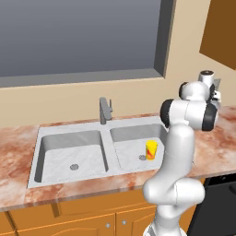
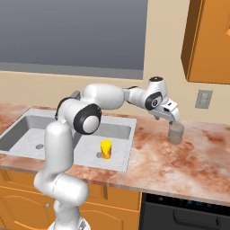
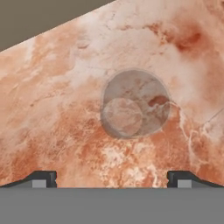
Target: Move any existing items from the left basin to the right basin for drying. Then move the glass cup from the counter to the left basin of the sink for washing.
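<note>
Fingers (image 3: 112, 179) spread wide open above the glass cup (image 2: 175, 133), holding nothing.

Seen from the hand view, the glass cup (image 3: 135, 103) stands upright on the marbled desk (image 3: 65, 109), ahead of the two finger tips (image 3: 43, 178) and a little right of the middle between them, with bare stone all round it. From the right base view it sits well to the right of the sink (image 2: 126, 155), apart from the sink's rim and near the back wall. The yellow cup (image 1: 151, 150) stands upright in the right basin (image 1: 126, 154), just beside the drain and clear of the walls. The left basin (image 1: 55, 156) lies past the divider, under the tap (image 1: 105, 110).
</note>
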